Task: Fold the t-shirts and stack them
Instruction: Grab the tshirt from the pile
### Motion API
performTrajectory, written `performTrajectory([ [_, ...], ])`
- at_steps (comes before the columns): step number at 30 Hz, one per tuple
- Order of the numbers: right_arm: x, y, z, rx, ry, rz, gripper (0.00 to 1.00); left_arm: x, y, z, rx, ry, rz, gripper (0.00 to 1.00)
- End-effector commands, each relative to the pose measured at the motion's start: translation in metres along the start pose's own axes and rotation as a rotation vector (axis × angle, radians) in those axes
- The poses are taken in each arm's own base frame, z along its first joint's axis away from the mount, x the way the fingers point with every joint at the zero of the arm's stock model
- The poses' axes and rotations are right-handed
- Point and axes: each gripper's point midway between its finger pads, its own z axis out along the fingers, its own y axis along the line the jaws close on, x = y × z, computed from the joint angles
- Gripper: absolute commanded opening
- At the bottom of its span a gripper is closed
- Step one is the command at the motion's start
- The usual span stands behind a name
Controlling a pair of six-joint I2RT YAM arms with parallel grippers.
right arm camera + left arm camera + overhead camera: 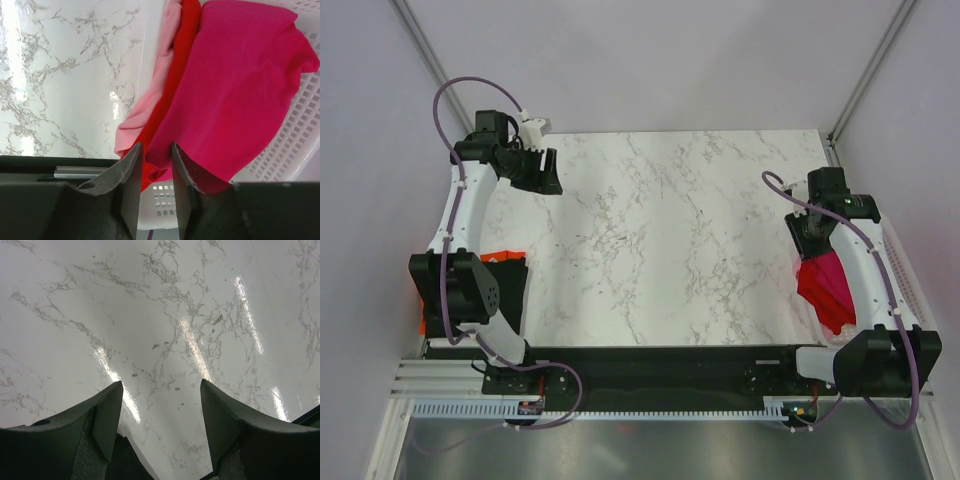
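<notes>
White lattice basket (305,110) is seen at the table's (670,230) right edge, beside the right arm. Three cloths are held in it: crimson shirt (240,90) on top, red shirt (182,60) under it, and pale pink cloth (145,110) lowest, nearest the marble. All three are draped over the basket's table-side rim. From above, the crimson and red shirts are made out, hanging below the right wrist.

Right gripper (156,165): jaws are drawn almost together, and the crimson shirt's lower edge is pinched between the tips. Basket lattice is visible through the slit nearer the wrist.

Left gripper (160,412): jaws are spread wide and nothing is held. It is poised over bare marble at the far left corner, close to the far edge.

Orange cloth (505,257) is noted at the table's left edge, partly hidden by the left arm's elbow; whether it is folded cannot be told.

Open marble is shown between the two arms, from the base rail to the far edge.
</notes>
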Motion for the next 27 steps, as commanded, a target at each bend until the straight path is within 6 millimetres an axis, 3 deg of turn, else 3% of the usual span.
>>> performTrajectory([
  [1,-0.006,-0.011,-0.008,0.039,-0.002,0.001,0.35,-0.012,0.002,-0.001,0.004,-0.020,0.031,0.70],
  [3,-0.009,-0.016,-0.010,0.060,-0.007,0.005,0.26,-0.011,0.003,0.001,0.005,-0.017,0.030,0.70],
  [6,-0.014,-0.025,-0.017,0.100,-0.017,0.008,0.00,-0.011,0.006,0.003,-0.004,-0.011,0.030,0.70],
  [9,-0.021,-0.035,-0.027,0.145,-0.045,0.003,0.00,-0.010,0.007,0.004,-0.009,-0.006,0.030,0.70],
  [11,-0.040,-0.048,-0.046,0.198,-0.125,-0.007,0.00,-0.009,0.008,0.007,-0.010,0.000,0.027,0.70],
  [12,-0.060,-0.060,-0.068,0.247,-0.217,-0.019,0.00,-0.009,0.010,0.008,-0.013,0.002,0.027,0.70],
  [14,-0.083,-0.071,-0.091,0.283,-0.318,-0.054,0.00,-0.010,0.012,0.010,-0.022,0.005,0.024,0.71],
  [15,-0.104,-0.080,-0.118,0.319,-0.420,-0.063,0.00,-0.012,0.015,0.010,-0.033,0.002,0.020,0.71],
  [17,-0.127,-0.087,-0.147,0.353,-0.537,-0.115,0.00,-0.015,0.024,0.015,-0.069,0.003,-0.001,0.74],
  [18,-0.145,-0.092,-0.174,0.379,-0.633,-0.132,0.00,-0.018,0.028,0.015,-0.089,-0.001,-0.007,0.75],
  [20,-0.170,-0.085,-0.193,0.360,-0.728,-0.191,0.00,-0.020,0.039,0.018,-0.130,0.008,-0.014,0.77],
  [21,-0.185,-0.086,-0.219,0.384,-0.812,-0.226,0.00,-0.025,0.043,0.017,-0.150,-0.001,-0.009,0.78],
  [23,-0.216,-0.063,-0.240,0.348,-0.917,-0.321,0.00,-0.027,0.052,0.020,-0.175,0.003,-0.010,0.79],
  [24,-0.224,-0.056,-0.244,0.353,-0.936,-0.383,0.00,-0.031,0.054,0.019,-0.182,-0.007,-0.007,0.79],
  [25,-0.235,-0.034,-0.249,0.328,-0.969,-0.451,0.00,-0.033,0.060,0.018,-0.188,-0.012,-0.014,0.79],
  [27,-0.253,-0.013,-0.243,0.314,-0.981,-0.537,0.00,-0.036,0.066,0.021,-0.183,-0.019,-0.026,0.79],
])
